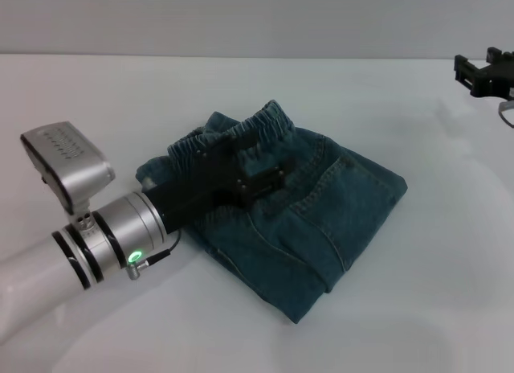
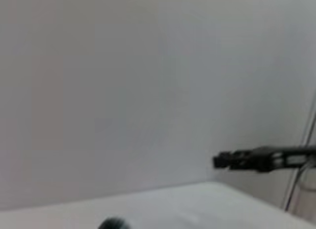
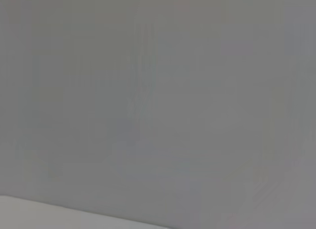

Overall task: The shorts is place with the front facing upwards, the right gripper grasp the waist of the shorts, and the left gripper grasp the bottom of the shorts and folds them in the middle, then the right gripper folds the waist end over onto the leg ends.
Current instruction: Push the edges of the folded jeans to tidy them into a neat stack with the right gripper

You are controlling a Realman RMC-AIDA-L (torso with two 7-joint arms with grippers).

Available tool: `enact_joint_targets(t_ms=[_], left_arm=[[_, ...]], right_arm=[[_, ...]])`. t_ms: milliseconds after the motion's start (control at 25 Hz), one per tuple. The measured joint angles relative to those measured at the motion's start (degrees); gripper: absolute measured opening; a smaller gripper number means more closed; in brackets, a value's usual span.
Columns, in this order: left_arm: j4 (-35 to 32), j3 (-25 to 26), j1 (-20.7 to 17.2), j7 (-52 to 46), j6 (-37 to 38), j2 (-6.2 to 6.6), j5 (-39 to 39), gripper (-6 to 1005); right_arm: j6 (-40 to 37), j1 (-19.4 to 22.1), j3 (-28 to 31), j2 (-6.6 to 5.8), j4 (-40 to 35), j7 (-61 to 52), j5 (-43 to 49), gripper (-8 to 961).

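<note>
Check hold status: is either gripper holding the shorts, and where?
Right gripper is far off, holding nothing. Left gripper is over the folded shorts near the waist; it is open, not holding them.

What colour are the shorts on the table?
Blue-green denim shorts, seen best in the head view.

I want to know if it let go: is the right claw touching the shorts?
Apart. In the head view the right gripper sits far off at the table's edge, with bare white surface between it and the folded shorts.
</note>
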State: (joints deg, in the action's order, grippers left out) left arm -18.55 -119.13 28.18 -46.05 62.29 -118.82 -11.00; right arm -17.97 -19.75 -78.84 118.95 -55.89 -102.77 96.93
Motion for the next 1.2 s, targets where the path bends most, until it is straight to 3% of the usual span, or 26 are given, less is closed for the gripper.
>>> enact_joint_targets(t_ms=[600, 1040, 1160, 1200], left_arm=[[-0.08, 0.31, 0.55, 0.25, -10.96, -0.28, 0.19, 830], [0.02, 4.47, -0.9, 1.6, -11.56, 0.02, 0.27, 832], [-0.71, 8.28, -2.38, 2.03, -7.96, 0.32, 0.28, 832], [-0.89, 9.74, -2.78, 2.11, -6.29, 0.38, 0.28, 832]], right_arm=[[-2.27, -0.18, -0.64, 0.05, 0.05, 0.03, -0.02, 480], [-2.78, -0.21, -0.77, 0.04, -0.51, 0.03, -0.36, 479], [-5.43, -0.12, -0.77, 0.04, -1.71, -0.07, -0.42, 479], [-9.83, 0.16, -0.54, 0.06, -3.96, -0.31, -0.74, 479]])
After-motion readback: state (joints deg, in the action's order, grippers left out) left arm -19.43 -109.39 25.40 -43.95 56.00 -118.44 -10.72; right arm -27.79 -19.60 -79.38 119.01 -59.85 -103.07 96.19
